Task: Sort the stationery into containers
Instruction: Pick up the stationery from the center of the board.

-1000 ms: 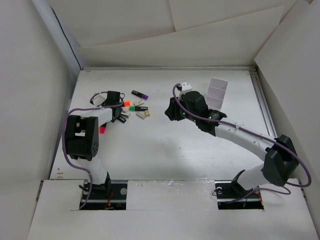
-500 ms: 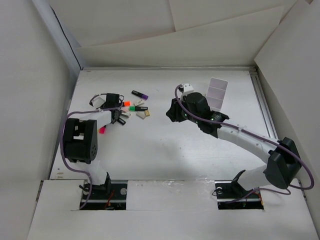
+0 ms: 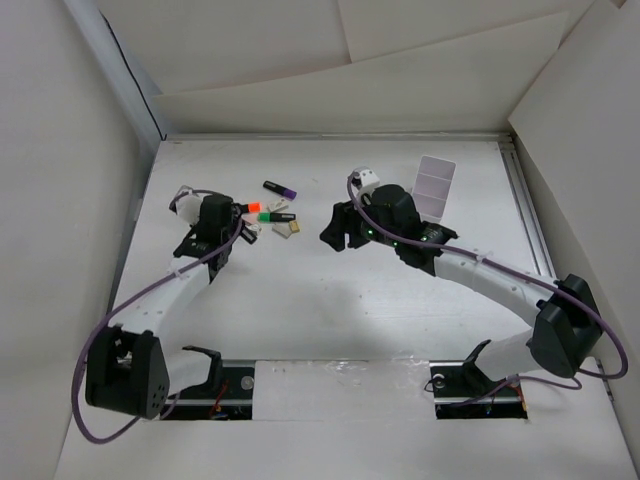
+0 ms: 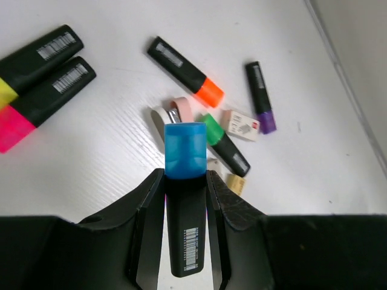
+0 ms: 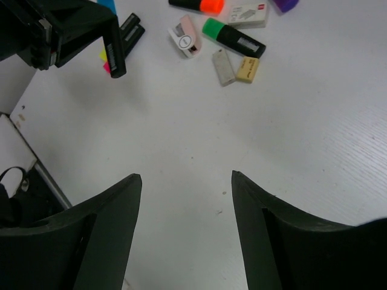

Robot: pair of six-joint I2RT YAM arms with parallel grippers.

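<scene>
My left gripper (image 4: 185, 175) is shut on a black marker with a blue cap (image 4: 185, 151), held above the table. In the top view this gripper (image 3: 220, 235) hangs just left of the stationery pile. The pile holds an orange-ended marker (image 4: 184, 71), a purple-ended marker (image 4: 260, 96), a green-ended marker (image 4: 224, 145), a pink one (image 4: 42, 103) and a yellow one (image 4: 30, 57). My right gripper (image 5: 186, 178) is open over bare table, right of the pile (image 3: 340, 238). The white compartment box (image 3: 435, 185) lies at the back right.
A white eraser box (image 4: 243, 125), a tan eraser (image 4: 236, 183) and a correction-tape roller (image 4: 175, 112) lie among the markers. White walls close in the table on the left, the back and the right. The right arm (image 3: 480, 275) stretches across the right half.
The left arm has stretched out and its gripper has risen with the blue-capped marker. The right gripper's jaws have spread wider and it has moved slightly left.
</scene>
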